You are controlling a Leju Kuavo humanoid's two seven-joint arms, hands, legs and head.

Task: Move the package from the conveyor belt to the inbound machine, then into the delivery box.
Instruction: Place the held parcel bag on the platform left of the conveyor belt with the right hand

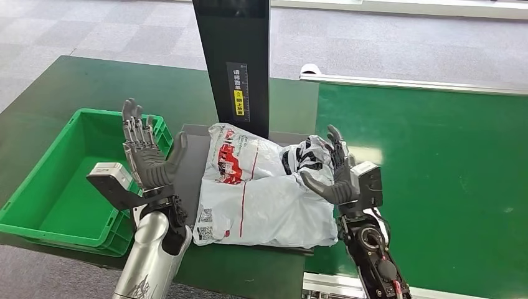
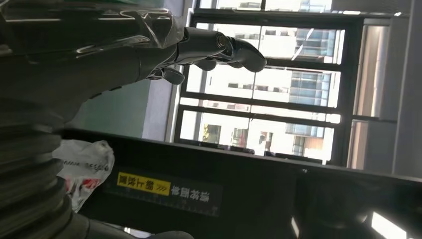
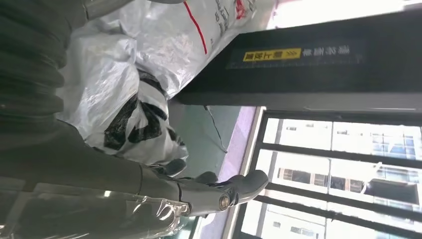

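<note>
A white plastic package (image 1: 261,190) with red print and a black pattern lies on the dark platform of the inbound machine (image 1: 194,163), below its black upright column (image 1: 233,56). My left hand (image 1: 144,154) is raised just left of the package, fingers spread and pointing up, holding nothing. At the package's right edge my right hand (image 1: 336,171) stands with fingers apart, its thumb close against the bag. The package (image 3: 139,74) shows beside my right hand's fingers (image 3: 219,191) in the right wrist view. A corner of the package (image 2: 82,167) also appears in the left wrist view under my left hand (image 2: 199,50).
A green delivery box (image 1: 59,180) stands left of the machine, below my left hand. The green conveyor belt (image 1: 436,174) runs along the right with a metal rail (image 1: 411,84) at its far edge. Grey carpet lies beyond.
</note>
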